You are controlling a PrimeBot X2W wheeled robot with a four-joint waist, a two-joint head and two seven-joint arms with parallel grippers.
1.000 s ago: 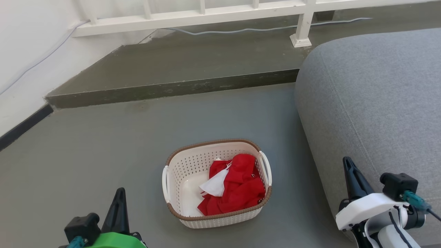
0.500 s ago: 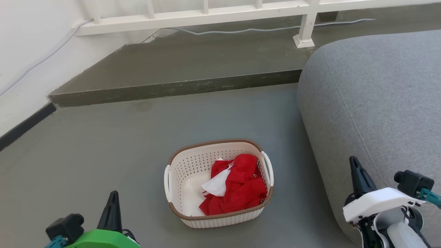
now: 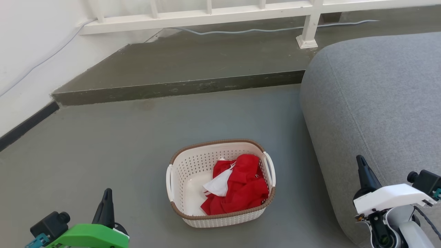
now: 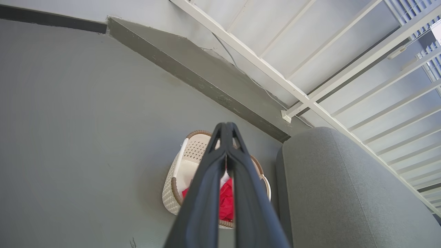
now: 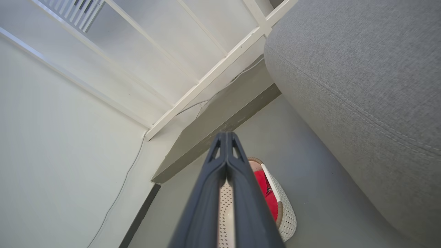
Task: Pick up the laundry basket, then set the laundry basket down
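The laundry basket stands on the grey floor, cream-white with perforated walls, a brown rim and white side handles. Red and white cloth lies inside it. My left gripper is at the lower left, apart from the basket, its fingers pressed together and holding nothing. My right gripper is at the lower right, in front of the sofa, also shut and empty. The left wrist view shows the basket beyond the shut left gripper. In the right wrist view the basket sits partly behind the shut right gripper.
A grey sofa stands just right of the basket. A raised concrete step crosses the floor behind it, with a white railing and a grey cable beyond. A white wall runs along the left.
The whole head view has shifted slightly, so the camera moved. Both grippers sit further out towards the picture's sides. The basket stays on the floor.
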